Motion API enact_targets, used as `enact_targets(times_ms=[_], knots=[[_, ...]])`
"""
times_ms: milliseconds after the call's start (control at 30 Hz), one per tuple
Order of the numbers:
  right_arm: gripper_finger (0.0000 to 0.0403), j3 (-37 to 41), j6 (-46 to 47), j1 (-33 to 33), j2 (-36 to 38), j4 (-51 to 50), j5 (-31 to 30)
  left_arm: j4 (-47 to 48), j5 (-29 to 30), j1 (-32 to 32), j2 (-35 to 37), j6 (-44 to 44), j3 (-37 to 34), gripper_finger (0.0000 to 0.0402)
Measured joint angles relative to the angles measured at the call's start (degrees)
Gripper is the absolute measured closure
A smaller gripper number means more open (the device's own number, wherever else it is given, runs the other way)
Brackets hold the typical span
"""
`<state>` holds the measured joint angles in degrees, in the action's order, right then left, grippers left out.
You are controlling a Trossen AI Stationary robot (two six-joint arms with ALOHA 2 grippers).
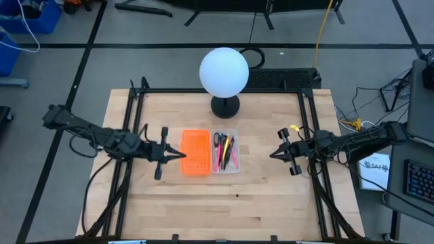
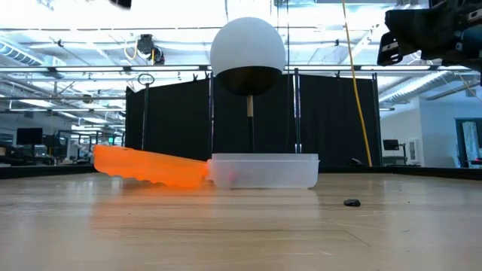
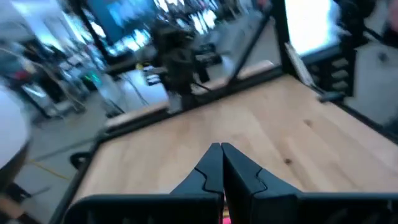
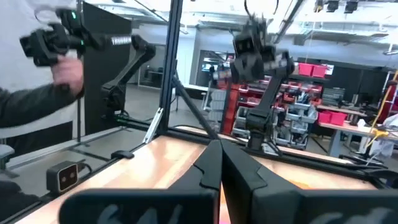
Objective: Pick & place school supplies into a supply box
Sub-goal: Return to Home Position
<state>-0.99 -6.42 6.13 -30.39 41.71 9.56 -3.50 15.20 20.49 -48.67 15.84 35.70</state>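
Observation:
The supply box (image 1: 226, 152), a clear shallow tray, rests flat on the table's middle; in the low view the supply box (image 2: 263, 171) shows as a frosted wall. Inside lie the school supplies: black-handled scissors (image 1: 217, 141) and several pens (image 1: 228, 153) in black, pink-red and yellow. My left gripper (image 1: 182, 155) hovers shut over the left edge of an orange perforated piece (image 1: 195, 152), pointing toward the table's right; its fingers (image 3: 211, 167) hold nothing. My right gripper (image 1: 272, 154) is shut to the right of the box and points at it; its fingers (image 4: 210, 165) are also empty.
The orange perforated piece (image 2: 151, 167) lies against the box's left side. A white globe lamp (image 1: 224, 71) on a black base (image 1: 225, 106) stands just behind the box. A small dark speck (image 2: 352, 202) lies nearer the front. A person's hand (image 4: 65, 71) shows beyond the table.

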Motion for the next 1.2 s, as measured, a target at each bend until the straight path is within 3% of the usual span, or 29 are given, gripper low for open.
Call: enact_targets(times_ms=[100,167,367,567,700,900,1200], knots=[[0.0403,0.0,0.7,-0.5,0.1,0.1,-0.5,-11.3,-0.1,-1.2,5.5,1.9,-9.5,0.0398],[0.0403,0.0,0.8,-1.1,0.2,0.1,-0.5,-13.7,-0.4,-3.0,10.2,2.3,-14.5,0.0397],[0.0403,0.0,0.8,-4.9,0.5,1.9,-0.6,-12.8,-3.8,-10.8,24.2,-3.3,-25.9,0.0399],[0.0403,0.0,3.9,-10.4,0.3,-0.5,-1.9,-12.4,-6.0,-17.0,30.7,-2.6,-33.8,0.0399],[0.0403,0.2,7.7,-12.6,0.3,-4.2,-3.1,-7.7,-10.1,-19.4,33.4,-4.2,-35.1,0.0400],[0.0403,0.2,8.6,-12.0,0.4,-7.9,-6.5,-3.6,-9.9,-19.5,37.6,-2.1,-35.1,0.0400],[0.0403,0.2,8.3,-12.0,6.4,-14.0,-6.5,4.8,-10.7,-17.6,46.8,0.3,-33.9,0.0401]])
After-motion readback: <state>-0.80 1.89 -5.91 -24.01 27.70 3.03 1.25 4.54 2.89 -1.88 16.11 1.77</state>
